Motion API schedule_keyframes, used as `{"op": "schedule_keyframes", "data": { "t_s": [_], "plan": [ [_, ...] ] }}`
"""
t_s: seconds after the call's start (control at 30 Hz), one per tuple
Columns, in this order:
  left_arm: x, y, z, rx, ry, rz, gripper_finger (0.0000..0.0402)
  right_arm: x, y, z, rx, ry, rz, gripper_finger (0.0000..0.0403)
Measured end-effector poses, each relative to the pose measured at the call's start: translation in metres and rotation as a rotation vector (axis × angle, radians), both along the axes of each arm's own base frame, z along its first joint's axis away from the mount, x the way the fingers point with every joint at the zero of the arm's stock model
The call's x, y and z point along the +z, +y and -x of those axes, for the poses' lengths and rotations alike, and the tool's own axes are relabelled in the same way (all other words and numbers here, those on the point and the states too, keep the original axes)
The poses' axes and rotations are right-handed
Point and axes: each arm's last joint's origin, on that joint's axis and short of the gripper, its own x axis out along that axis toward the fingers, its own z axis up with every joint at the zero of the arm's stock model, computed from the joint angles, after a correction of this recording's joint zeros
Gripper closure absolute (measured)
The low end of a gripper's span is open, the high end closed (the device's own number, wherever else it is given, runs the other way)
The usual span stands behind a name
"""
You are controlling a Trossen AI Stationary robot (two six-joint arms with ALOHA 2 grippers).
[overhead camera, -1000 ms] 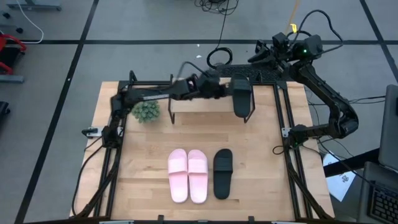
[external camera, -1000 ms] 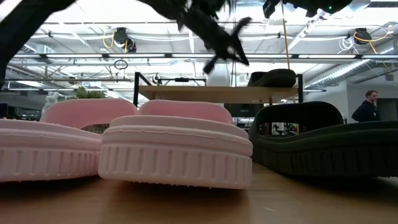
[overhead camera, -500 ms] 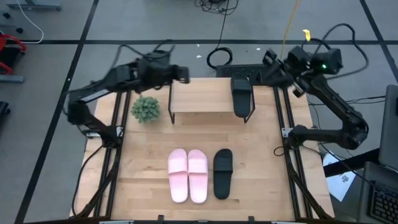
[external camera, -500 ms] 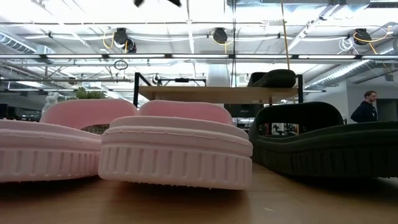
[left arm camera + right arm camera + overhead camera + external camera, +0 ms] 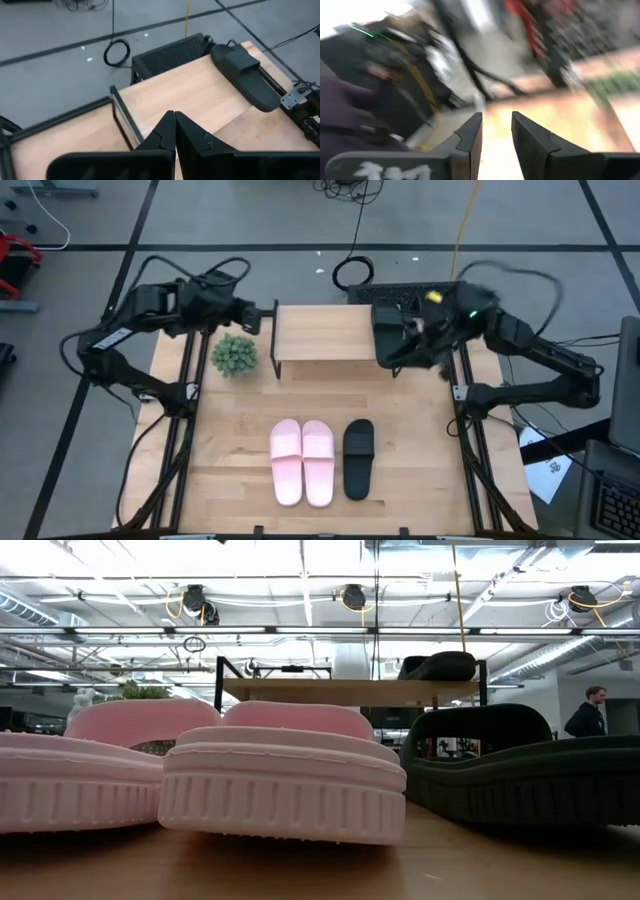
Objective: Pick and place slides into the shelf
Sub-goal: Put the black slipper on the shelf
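Observation:
One black slide (image 5: pixel 388 335) lies on the right end of the shelf (image 5: pixel 325 333), sole down; it also shows in the low view (image 5: pixel 440 665) and the left wrist view (image 5: pixel 245 75). On the tabletop the pink pair (image 5: pixel 303 462) lies side by side with the other black slide (image 5: pixel 359 457) to its right. My left gripper (image 5: pixel 268 313) hangs shut just past the shelf's left end, its fingers (image 5: pixel 174 120) closed together. My right gripper (image 5: pixel 408 345), blurred by motion, is beside the shelf's right end near the black slide, and its fingers (image 5: pixel 496 130) stand a little apart, holding nothing.
A small green plant (image 5: pixel 234 356) stands left of the shelf, under the left arm. A black mat (image 5: pixel 400 294) lies beyond the shelf's far edge. Black frame rails (image 5: pixel 462 380) run along the table's left and right sides. A person (image 5: pixel 596 710) stands far off in the room.
My left gripper has drawn back from the black slide on the shelf's right end, rising and swinging toward the table's left edge, and now sits past the shelf's left end. My right arm has swung from the far right corner down toward the shelf's right end. The slides have not moved.

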Motion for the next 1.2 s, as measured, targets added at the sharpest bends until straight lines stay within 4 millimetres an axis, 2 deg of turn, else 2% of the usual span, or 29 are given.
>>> {"op": "schedule_keyframes", "data": {
  "t_s": [0.1,0.3,0.4,0.53,0.67,0.9,1.2],
  "plan": [
    [0.008,-0.004,0.021,0.000,-0.008,-0.035,0.0397,-0.012,0.017,-0.008,-0.084,0.121,0.023,0.0310],
    [0.016,-0.010,0.057,0.045,-0.010,-0.080,0.0398,0.002,0.058,-0.018,-0.064,0.009,-0.024,0.0310],
    [0.017,-0.012,0.066,0.057,-0.007,-0.090,0.0400,-0.009,0.073,-0.017,-0.155,0.147,-0.066,0.0310],
    [0.017,-0.012,0.066,0.042,0.015,-0.105,0.0392,-0.038,0.095,-0.023,-0.281,0.428,-0.120,0.0310],
    [0.016,-0.011,0.065,0.033,0.038,-0.123,0.0392,-0.061,0.123,-0.038,-0.274,0.602,-0.170,0.0310],
    [0.017,-0.010,0.065,0.054,0.055,-0.153,0.0394,-0.092,0.162,-0.053,-0.269,0.787,-0.214,0.0310],
    [0.015,-0.009,0.059,0.058,0.072,-0.154,0.0385,-0.129,0.195,-0.066,-0.272,0.937,-0.138,0.0310]
  ]
}}
